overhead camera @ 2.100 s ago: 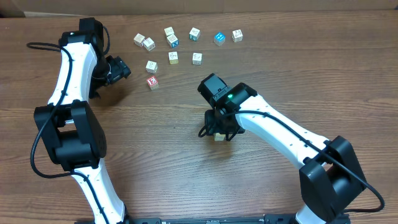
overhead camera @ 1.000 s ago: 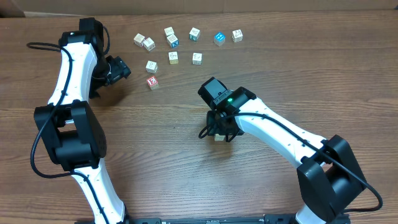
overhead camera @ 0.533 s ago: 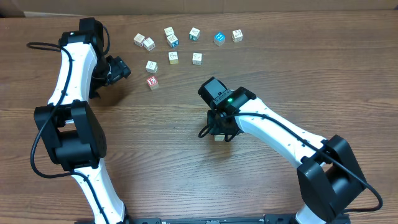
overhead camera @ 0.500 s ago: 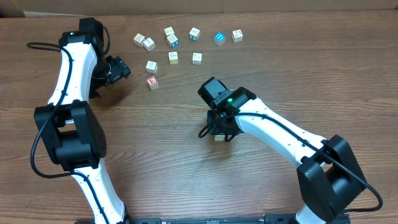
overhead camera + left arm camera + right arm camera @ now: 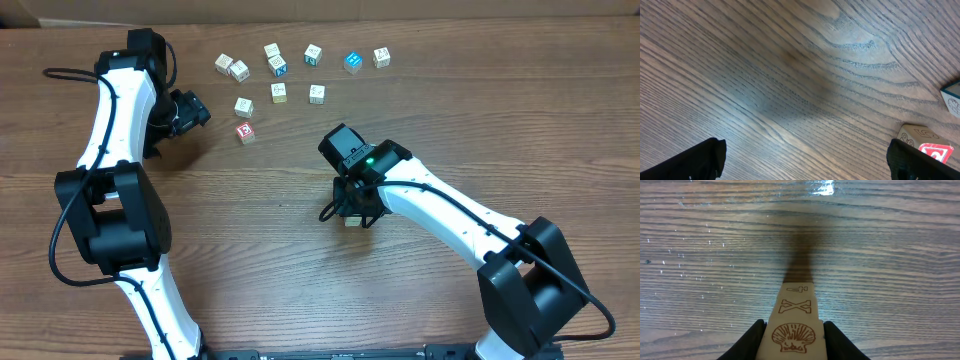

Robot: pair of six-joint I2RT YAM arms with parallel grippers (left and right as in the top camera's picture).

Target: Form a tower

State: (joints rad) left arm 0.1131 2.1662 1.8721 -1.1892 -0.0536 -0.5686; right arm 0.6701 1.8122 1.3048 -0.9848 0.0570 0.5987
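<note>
Right fingers (image 5: 751, 339): we see them pinching the tower's (image 5: 795, 325) top cube.
Left fingers (image 5: 695, 161): we find them spread wide over bare table (image 5: 790, 75).
Tower: mid-table, beneath the right gripper (image 5: 353, 212).
Loose cubes (image 5: 279, 92): clustered well apart, far side.

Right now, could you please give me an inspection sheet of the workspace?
Surface: wooden table, bare in the middle.
Job's things: tower, shell face on the top cube, X below.
Clutter: loose letter cubes along the far side; red cube nearest.
Grippers: right gripper shut on the tower's top cube; left gripper open, holding nothing.
Cables: black cable by the left arm.
Surroundings: cardboard behind the table.
</note>
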